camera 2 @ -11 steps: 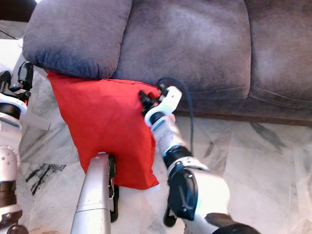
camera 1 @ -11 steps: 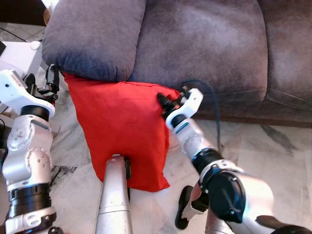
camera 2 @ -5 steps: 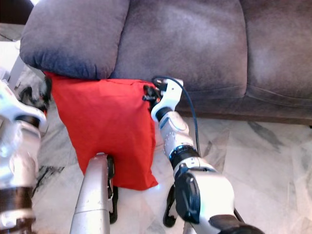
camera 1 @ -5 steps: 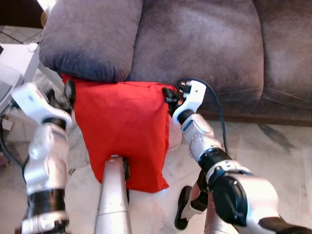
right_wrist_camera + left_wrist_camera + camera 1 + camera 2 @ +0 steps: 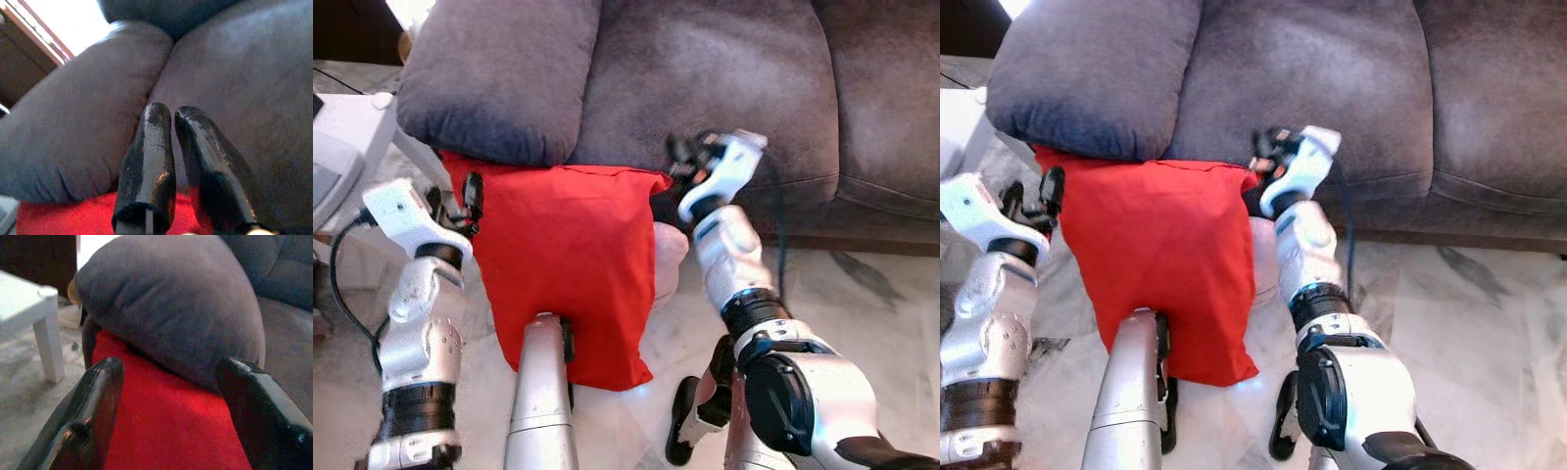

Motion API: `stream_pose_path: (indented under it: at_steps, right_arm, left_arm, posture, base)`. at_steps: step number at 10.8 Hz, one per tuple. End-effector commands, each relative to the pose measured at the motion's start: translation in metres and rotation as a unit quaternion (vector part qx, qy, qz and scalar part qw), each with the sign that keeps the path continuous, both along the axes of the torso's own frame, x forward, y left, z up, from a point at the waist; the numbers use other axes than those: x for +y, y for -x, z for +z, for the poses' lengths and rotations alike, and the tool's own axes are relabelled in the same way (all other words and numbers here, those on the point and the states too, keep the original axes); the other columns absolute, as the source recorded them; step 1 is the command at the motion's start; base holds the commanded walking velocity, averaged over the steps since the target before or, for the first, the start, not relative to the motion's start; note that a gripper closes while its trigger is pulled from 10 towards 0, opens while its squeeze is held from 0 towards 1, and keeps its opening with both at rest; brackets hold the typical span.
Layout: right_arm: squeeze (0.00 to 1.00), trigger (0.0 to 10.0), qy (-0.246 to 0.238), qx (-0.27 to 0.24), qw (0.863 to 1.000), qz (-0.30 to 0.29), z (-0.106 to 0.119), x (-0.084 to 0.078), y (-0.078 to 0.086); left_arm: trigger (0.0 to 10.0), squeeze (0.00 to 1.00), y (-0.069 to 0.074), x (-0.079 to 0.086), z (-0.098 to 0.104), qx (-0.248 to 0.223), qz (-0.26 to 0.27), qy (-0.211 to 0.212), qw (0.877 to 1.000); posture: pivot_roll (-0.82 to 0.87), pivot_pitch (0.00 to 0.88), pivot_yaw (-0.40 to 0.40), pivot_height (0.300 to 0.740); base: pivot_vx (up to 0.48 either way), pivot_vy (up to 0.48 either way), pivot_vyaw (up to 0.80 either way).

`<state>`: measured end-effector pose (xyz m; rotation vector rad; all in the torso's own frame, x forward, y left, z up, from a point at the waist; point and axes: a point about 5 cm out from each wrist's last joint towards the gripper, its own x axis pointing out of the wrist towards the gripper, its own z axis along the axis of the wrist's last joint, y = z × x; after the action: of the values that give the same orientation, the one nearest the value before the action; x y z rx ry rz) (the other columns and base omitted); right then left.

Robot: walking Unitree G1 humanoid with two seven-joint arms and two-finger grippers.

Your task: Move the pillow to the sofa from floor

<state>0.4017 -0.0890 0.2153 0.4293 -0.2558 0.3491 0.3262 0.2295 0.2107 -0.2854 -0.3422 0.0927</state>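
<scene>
Leaning upright on the marble floor (image 5: 862, 294) against the front of the grey sofa (image 5: 734, 88), red pillow (image 5: 563, 264), top edge tucked just under the overhanging seat cushion (image 5: 499, 78), lower corner on the tiles. Not yet lifted, so the carrying part of the task entirely ahead: pillow to be gripped from both sides, raised clear of the cushion's lip and set down on the seat. Flanking it on the left, left gripper (image 5: 460, 201), fingers (image 5: 93, 401) spread wide with red cloth and grey cushion visible between them, nothing clamped. At the pillow's upper right corner, right gripper (image 5: 690, 162), raised in front of the sofa's seat, fingers (image 5: 146, 161) pressed together on nothing, aimed at the cushion seam with the red edge just below. Standing off to the left, white side table (image 5: 29, 303). No brand, label or legible writing anywhere on pillow, sofa or arms.
</scene>
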Motion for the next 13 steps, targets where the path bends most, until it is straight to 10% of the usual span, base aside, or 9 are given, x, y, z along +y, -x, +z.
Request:
stream_pose_path:
  at_steps: [1,6,13]
  right_arm:
    - [0.00,10.0,-0.012,-0.005,1.000,-0.003,0.000,0.003,0.002]
    - [0.00,10.0,0.035,0.012,0.999,-0.007,-0.023,0.004,0.012]
    - [0.00,10.0,0.039,0.019,0.999,-0.010,-0.025,0.007,0.014]
  left_arm:
    - [10.0,0.00,0.000,0.006,-0.004,0.006,0.004,-0.003,1.000]
    - [10.0,0.00,-0.002,-0.002,-0.012,0.006,0.007,0.001,1.000]
    - [10.0,0.00,-0.004,-0.001,-0.008,-0.002,0.005,0.001,1.000]
  posture:
    - [0.22,0.326,0.087,0.546]
    - [0.21,0.289,0.052,0.546]
    - [0.21,0.281,0.060,0.667]
  base:
    - [0.000,0.000,0.00]
    - [0.000,0.000,0.00]
    - [0.000,0.000,0.00]
